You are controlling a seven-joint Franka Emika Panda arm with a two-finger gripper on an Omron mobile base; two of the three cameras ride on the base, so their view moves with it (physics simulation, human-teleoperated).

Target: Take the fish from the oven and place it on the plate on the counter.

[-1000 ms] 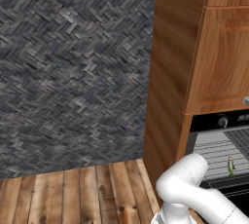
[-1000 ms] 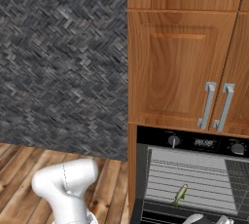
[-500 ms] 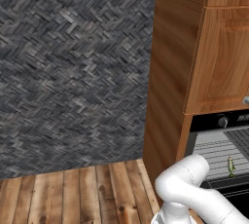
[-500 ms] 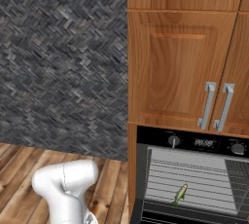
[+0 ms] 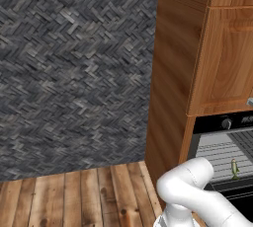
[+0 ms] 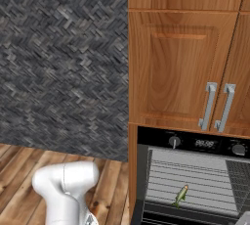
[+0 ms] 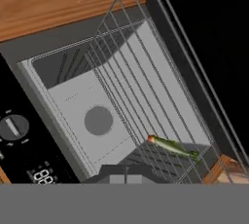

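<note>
Oven (image 6: 195, 180) cavity stands open at the front; no door panel blocks the opening. Fish (image 6: 180, 195) lies on the wire rack (image 6: 195, 182) near its front edge, toward the left side, with bare rack around it. Control panel (image 6: 205, 144) bounds the opening above. Wooden cabinet side (image 5: 170, 88) flanks the opening on the left. In the hand view the rack wires (image 7: 160, 47) run beneath the fish (image 7: 172, 146).

- The fish (image 6: 180, 195), slim and greenish-olive, is seen lying on a silver wire rack (image 6: 195, 180) near its front edge.
- The oven (image 6: 195, 145), black, is found open.
</note>
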